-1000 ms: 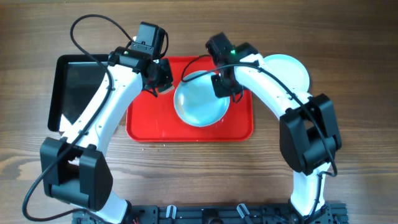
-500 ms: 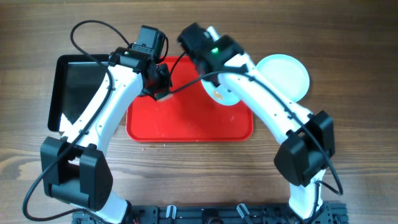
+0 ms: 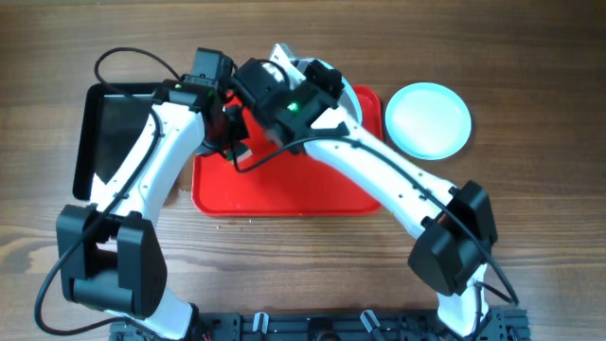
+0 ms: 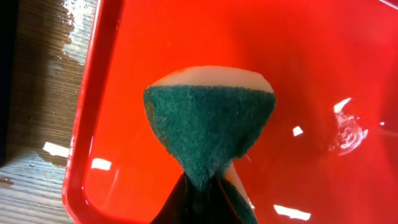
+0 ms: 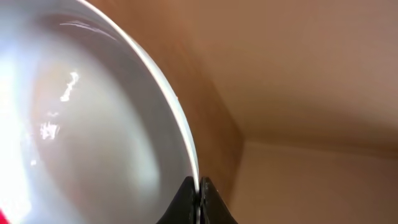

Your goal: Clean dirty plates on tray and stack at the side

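Note:
The red tray lies mid-table and fills the left wrist view. My left gripper is shut on a green scouring sponge with a pale backing, held just above the tray's left part; in the overhead view it is about midway along the tray's left side. My right gripper is shut on the rim of a pale plate, held up on edge over the tray's far side. A second plate lies on the table to the right of the tray. A third plate is out of view.
A black tray lies left of the red tray. The right arm crosses over the red tray from the right. Water drops glint on the tray's floor, and its left rim borders the wooden table.
The right arm lifted the plate off the tray's middle, swung left towards the left gripper and tipped the plate on edge. The left gripper moved slightly left with the sponge.

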`<move>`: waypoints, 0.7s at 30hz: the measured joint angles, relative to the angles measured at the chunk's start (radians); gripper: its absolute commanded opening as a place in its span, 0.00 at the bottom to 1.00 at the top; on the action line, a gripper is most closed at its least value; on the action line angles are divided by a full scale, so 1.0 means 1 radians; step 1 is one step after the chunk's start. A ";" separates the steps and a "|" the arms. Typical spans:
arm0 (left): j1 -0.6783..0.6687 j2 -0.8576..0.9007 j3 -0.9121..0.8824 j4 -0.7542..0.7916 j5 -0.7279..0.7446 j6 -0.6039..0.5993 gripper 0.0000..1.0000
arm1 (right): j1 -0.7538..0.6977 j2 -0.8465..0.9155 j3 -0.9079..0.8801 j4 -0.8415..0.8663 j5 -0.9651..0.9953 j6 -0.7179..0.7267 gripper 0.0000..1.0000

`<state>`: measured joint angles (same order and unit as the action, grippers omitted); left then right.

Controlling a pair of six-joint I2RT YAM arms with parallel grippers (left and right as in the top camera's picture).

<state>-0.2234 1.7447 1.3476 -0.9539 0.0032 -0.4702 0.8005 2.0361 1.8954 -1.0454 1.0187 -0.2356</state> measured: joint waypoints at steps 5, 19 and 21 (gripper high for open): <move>0.002 0.000 0.000 0.000 0.030 0.000 0.04 | -0.225 0.000 0.003 -0.125 -0.442 0.101 0.04; -0.203 0.000 -0.003 0.143 0.323 -0.003 0.04 | -0.435 -0.013 -0.393 0.155 -1.048 0.417 0.04; -0.232 0.000 -0.020 0.162 0.296 -0.024 0.04 | -0.435 -0.013 -0.412 0.156 -1.049 0.441 0.04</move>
<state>-0.4557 1.7447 1.3277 -0.7918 0.2996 -0.4942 0.3656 2.0228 1.4834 -0.8898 -0.0299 0.2054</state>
